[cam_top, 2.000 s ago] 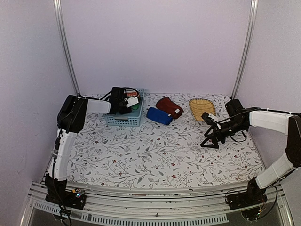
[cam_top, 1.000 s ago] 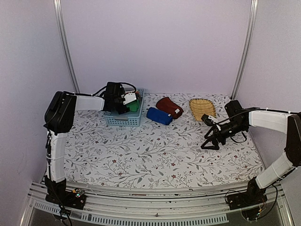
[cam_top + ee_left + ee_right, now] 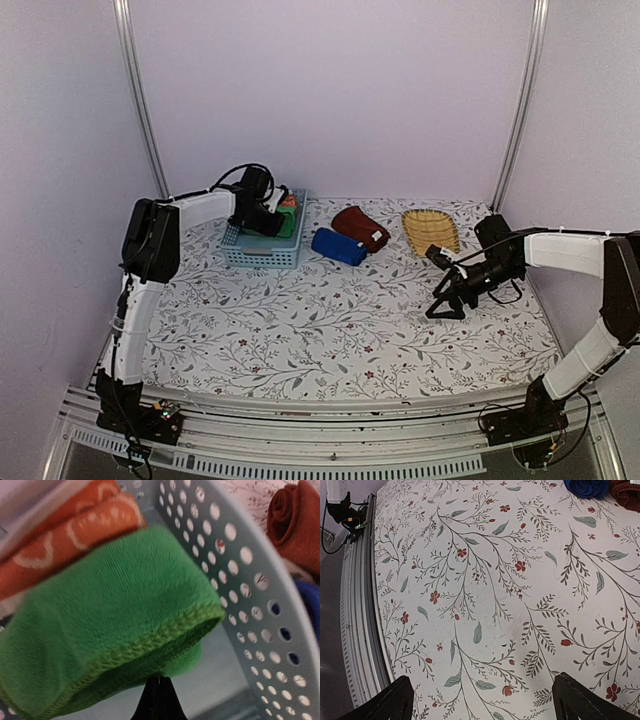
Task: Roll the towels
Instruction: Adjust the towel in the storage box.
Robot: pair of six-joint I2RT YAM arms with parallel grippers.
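Floral tablecloth (image 3: 330,330), lilac walls. Green towel (image 3: 110,620) and orange towel (image 3: 65,525) sit in the basket (image 3: 250,580), upper left of the top view. Blue towel (image 3: 338,246) and maroon towel (image 3: 360,228) lie rolled just right of it. Left gripper (image 3: 157,697) is in the basket under green, fingers closed; can't tell if it's pinching cloth. Right gripper (image 3: 482,690) is wide open, mid-right.

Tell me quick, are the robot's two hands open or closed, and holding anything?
Left gripper: closed, inside the basket, right under the green towel; whether it grips the towel cannot be told.
Right gripper: open, holding nothing.
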